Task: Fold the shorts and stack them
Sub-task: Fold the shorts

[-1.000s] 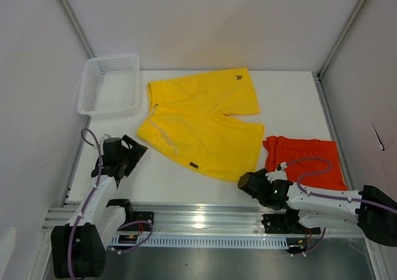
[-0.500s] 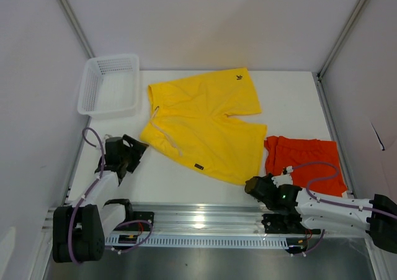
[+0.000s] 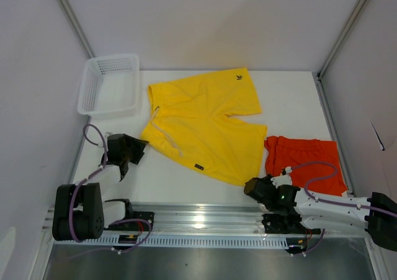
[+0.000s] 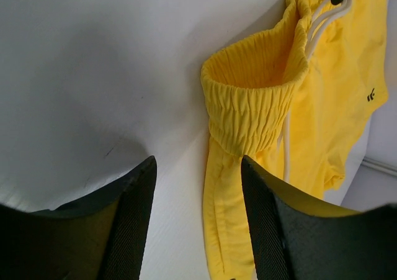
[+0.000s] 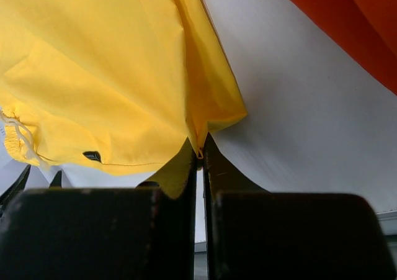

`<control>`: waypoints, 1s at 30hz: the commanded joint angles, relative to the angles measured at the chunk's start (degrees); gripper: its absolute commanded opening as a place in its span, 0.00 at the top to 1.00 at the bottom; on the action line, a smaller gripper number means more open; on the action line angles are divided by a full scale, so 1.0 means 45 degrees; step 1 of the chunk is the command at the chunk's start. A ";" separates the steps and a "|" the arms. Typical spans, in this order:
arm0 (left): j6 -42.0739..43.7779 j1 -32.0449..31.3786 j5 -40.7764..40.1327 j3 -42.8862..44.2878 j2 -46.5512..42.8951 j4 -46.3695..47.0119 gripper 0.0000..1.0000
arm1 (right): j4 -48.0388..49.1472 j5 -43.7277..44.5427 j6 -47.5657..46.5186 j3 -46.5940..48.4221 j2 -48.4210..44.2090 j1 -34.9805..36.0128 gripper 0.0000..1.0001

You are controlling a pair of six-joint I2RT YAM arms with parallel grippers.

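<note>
The yellow shorts (image 3: pixel 201 121) lie spread flat mid-table, logo at the far side. My left gripper (image 3: pixel 138 148) is at their left waistband corner. In the left wrist view its jaws (image 4: pixel 198 221) stand open astride the gathered yellow waistband edge (image 4: pixel 248 118), which runs close along the right finger (image 4: pixel 267 230). My right gripper (image 3: pixel 250 186) is low at the near edge, shut on the near right hem corner of the yellow shorts (image 5: pixel 200 151). The orange-red shorts (image 3: pixel 307 165) lie folded to the right, showing at the top right in the right wrist view (image 5: pixel 347 19).
A white mesh basket (image 3: pixel 110 84) stands at the far left, behind the left gripper. White walls with metal posts close in the table on three sides. A metal rail (image 3: pixel 205 221) runs along the near edge by the arm bases.
The right gripper shut on the yellow hem corner and drew back toward the near edge, shifting the shorts slightly. The left gripper moved up to the waistband corner and its jaws narrowed.
</note>
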 commanded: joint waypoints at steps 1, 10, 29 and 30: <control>-0.0651 0.0100 -0.0070 -0.0099 0.0523 0.1408 0.41 | -0.0114 0.0445 0.4243 -0.0083 -0.0018 0.0076 1.00; -0.1081 0.0100 0.0437 -0.0001 0.2828 0.4315 0.44 | -0.0134 0.0387 0.4106 -0.0161 -0.0233 0.0173 1.00; 0.1085 -0.1363 -0.1649 0.3844 0.5485 0.1180 0.43 | 0.0685 0.0289 0.3364 0.0112 0.0469 0.0466 1.00; 0.1145 -0.1462 -0.1845 0.4059 0.5564 0.0827 0.45 | 0.0725 0.0289 0.3364 0.0112 0.0489 0.0486 1.00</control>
